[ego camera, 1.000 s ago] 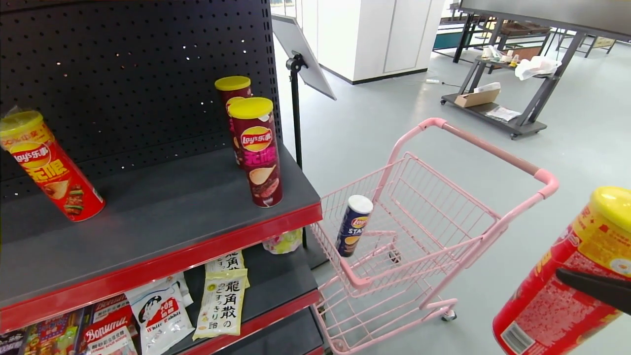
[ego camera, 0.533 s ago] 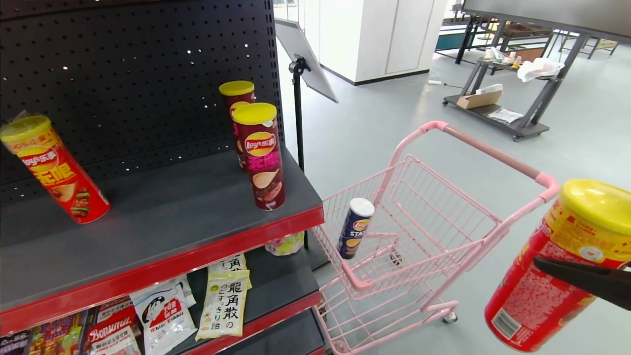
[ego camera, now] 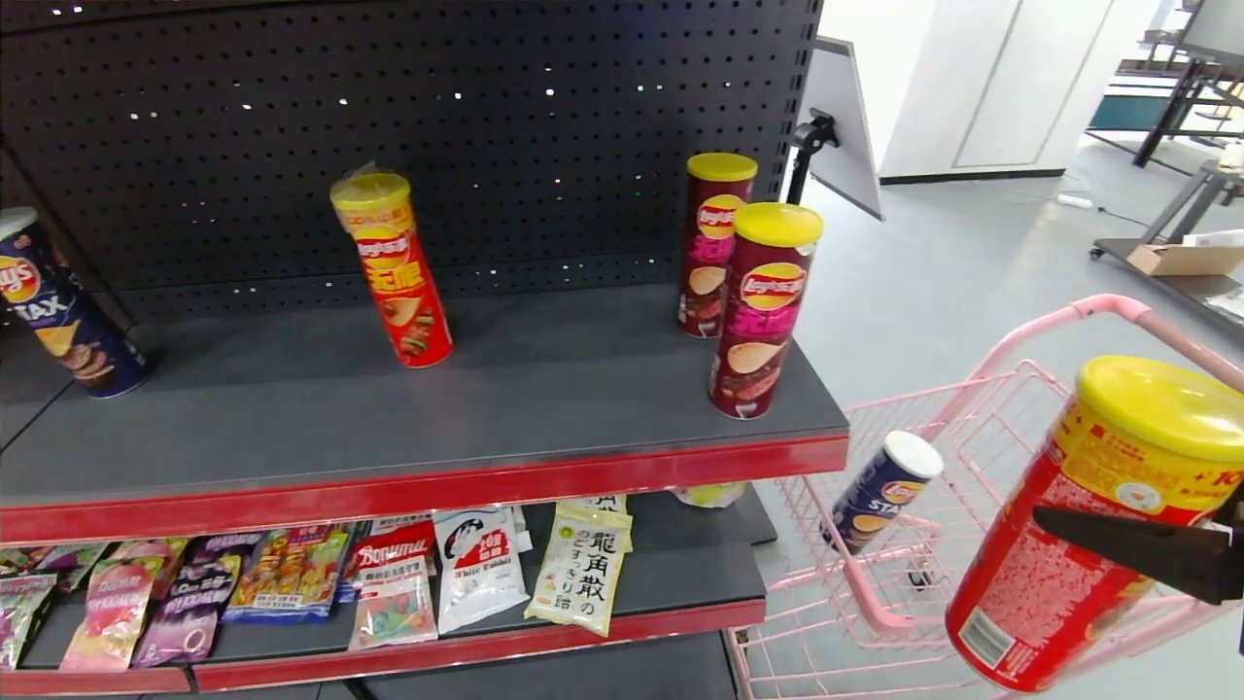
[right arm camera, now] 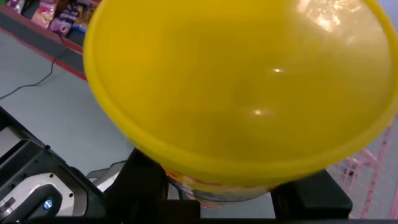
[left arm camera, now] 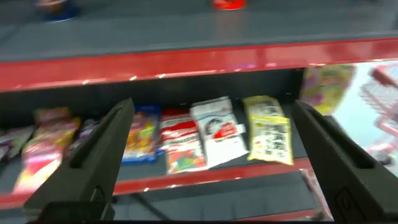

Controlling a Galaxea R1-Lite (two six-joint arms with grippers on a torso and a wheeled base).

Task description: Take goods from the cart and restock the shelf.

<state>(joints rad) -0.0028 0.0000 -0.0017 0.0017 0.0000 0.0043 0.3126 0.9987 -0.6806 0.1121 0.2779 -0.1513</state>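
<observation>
My right gripper point(ego camera: 1098, 530) is shut on a red chip can with a yellow lid point(ego camera: 1088, 525), held tilted above the pink cart point(ego camera: 982, 374). Its lid point(right arm camera: 242, 81) looms close in the right wrist view. A blue chip can point(ego camera: 880, 491) leans inside the cart. On the upper shelf board point(ego camera: 408, 408) stand a red can point(ego camera: 391, 267), two maroon cans point(ego camera: 763, 311) at the right end, and a blue can point(ego camera: 53, 306) at the far left. My left gripper point(left arm camera: 214, 174) is open and faces the lower shelf.
Several snack bags point(ego camera: 481, 569) lie along the lower shelf point(ego camera: 486, 637), also seen as bags point(left arm camera: 214, 134) in the left wrist view. A black pegboard point(ego camera: 437, 117) backs the shelf. A sign stand point(ego camera: 841, 126) rises beside the shelf's right end.
The head camera has swung left, so the shelf now spans the picture and the cart sits at the right edge. The right gripper still holds the red can.
</observation>
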